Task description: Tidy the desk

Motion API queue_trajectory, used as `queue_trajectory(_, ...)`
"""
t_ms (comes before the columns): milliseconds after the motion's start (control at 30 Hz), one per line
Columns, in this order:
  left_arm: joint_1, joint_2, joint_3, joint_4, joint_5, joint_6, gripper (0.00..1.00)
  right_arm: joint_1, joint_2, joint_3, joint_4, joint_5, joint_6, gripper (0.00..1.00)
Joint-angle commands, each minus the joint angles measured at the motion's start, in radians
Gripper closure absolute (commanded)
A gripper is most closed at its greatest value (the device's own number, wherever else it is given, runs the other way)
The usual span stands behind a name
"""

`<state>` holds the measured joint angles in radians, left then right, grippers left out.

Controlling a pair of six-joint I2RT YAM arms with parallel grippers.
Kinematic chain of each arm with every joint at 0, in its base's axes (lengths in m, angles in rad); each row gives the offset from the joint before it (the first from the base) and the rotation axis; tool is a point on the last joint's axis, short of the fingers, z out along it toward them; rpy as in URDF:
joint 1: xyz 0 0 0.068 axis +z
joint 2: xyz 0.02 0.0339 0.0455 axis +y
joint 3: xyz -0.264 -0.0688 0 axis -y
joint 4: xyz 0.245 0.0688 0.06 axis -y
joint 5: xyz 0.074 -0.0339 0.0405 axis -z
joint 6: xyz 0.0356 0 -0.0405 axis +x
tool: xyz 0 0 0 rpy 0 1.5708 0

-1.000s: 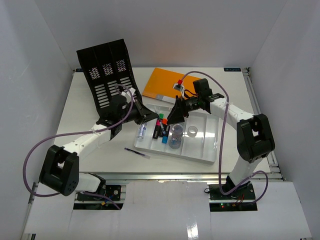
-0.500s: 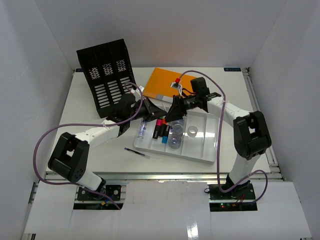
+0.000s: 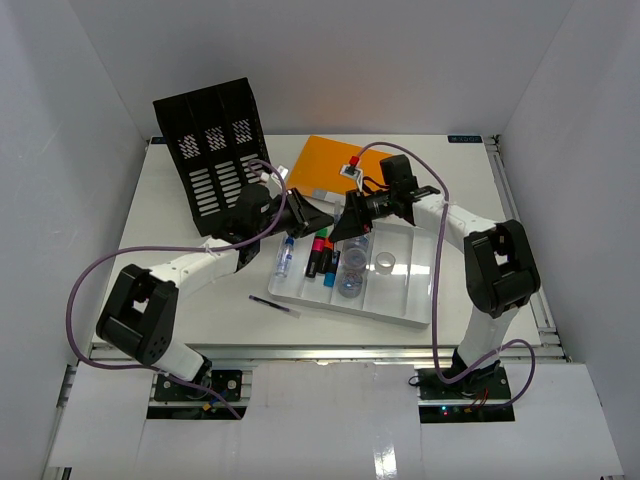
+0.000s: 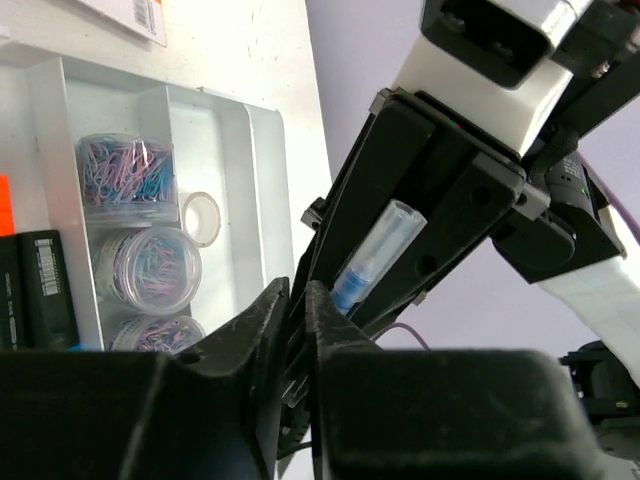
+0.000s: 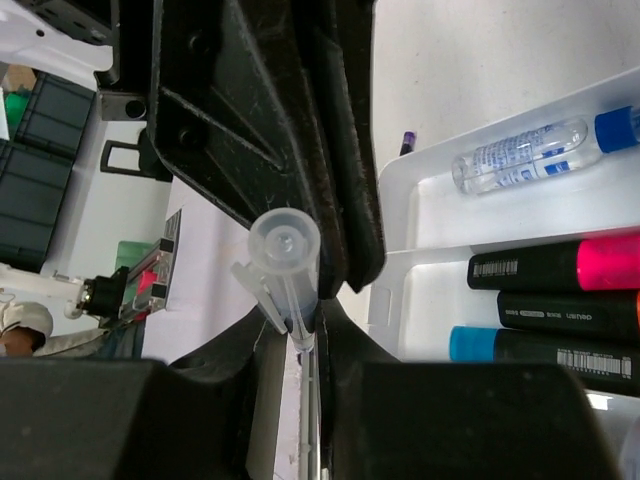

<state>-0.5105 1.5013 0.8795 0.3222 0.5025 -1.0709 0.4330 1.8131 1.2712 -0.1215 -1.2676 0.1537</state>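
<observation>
- R fingers (image 5: 390, 420): pressed nearly together, pinching the blue pen w/ clear plastic cap (image 5: 285, 245) in the slit betw. them. The hold looks narrow. If it sits off-centre, the pen could pivot or squirt out.
- L fingers (image 4: 240, 350): also nearly shut. The pen's blue end runs toward their slit, but can't tell if they actually grip it. Risk: one side lets go w/o the other having a firm pinch, and the pen drops.
- Both sets of fingers crowd each other, black housings filling both wrist views. Any sideways pull w/ both clamped could bend the pen, pop the cap or knock the fingers together.
- The meeting point hangs over the far-left end of the white compartmented plastic tray (image 3: 400, 305). A dropped pen would prob. land among the black highlighters w/ coloured ends (image 5: 540, 290) or on the clear bottle w/ blue cap (image 5: 525, 150). That's the wrong slot, or it could bounce off the rim.
- Clear round tubs of coloured paper clips (image 4: 125, 175) and a clear tape ring (image 4: 200, 218) sit in nearby compartments. A low sweep by either arm could tip or scatter them.
- Large white flat bench w/ metal front rail (image 3: 465, 170) lies under everything, spanning the top view.
- A thin dark pen (image 3: 275, 305) lies on the bench just beside the tray's near-left edge. An orange flat folder (image 3: 325, 165) and a black mesh file rack (image 3: 215, 135) sit at the far side. A pen rolling off the tray adds clutter there.
</observation>
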Motion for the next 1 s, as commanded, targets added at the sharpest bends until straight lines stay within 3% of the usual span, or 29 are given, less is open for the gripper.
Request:
queue_trajectory(0, -0.005, -0.029, 0.016, 0.038, 0.021, 0.050, 0.45, -0.003, -0.045, -0.014, 0.026, -0.023, -0.014, 0.92)
queue_trajectory(133, -0.004, -0.061, 0.001, 0.061, 0.018, 0.082, 0.17, -0.043, -0.102, -0.041, 0.021, 0.014, -0.033, 0.92)
queue_trajectory(167, -0.005, -0.080, -0.007, 0.059, 0.006, 0.092, 0.15, -0.058, -0.121, -0.050, 0.014, 0.028, -0.043, 0.92)
queue_trajectory(233, -0.003, -0.120, -0.024, 0.038, -0.009, 0.151, 0.14, -0.086, -0.159, -0.066, -0.044, 0.073, -0.109, 0.92)
queue_trajectory(367, -0.003, -0.249, -0.072, -0.067, -0.094, 0.277, 0.13, -0.118, -0.262, -0.096, -0.215, 0.322, -0.282, 0.92)
queue_trajectory(433, -0.001, -0.345, -0.100, -0.146, -0.137, 0.324, 0.13, -0.130, -0.345, -0.137, -0.237, 0.486, -0.306, 0.92)
queue_trajectory(567, 0.004, -0.526, -0.155, -0.355, -0.247, 0.405, 0.13, -0.173, -0.448, -0.217, -0.343, 0.664, -0.339, 0.92)
queue_trajectory(800, 0.010, -0.864, -0.314, -0.566, -0.404, 0.369, 0.09, -0.371, -0.424, -0.293, -0.567, 0.683, -0.385, 0.92)
queue_trajectory(967, 0.011, -0.988, -0.381, -0.629, -0.455, 0.267, 0.04, -0.495, -0.330, -0.274, -0.697, 0.643, -0.443, 0.92)
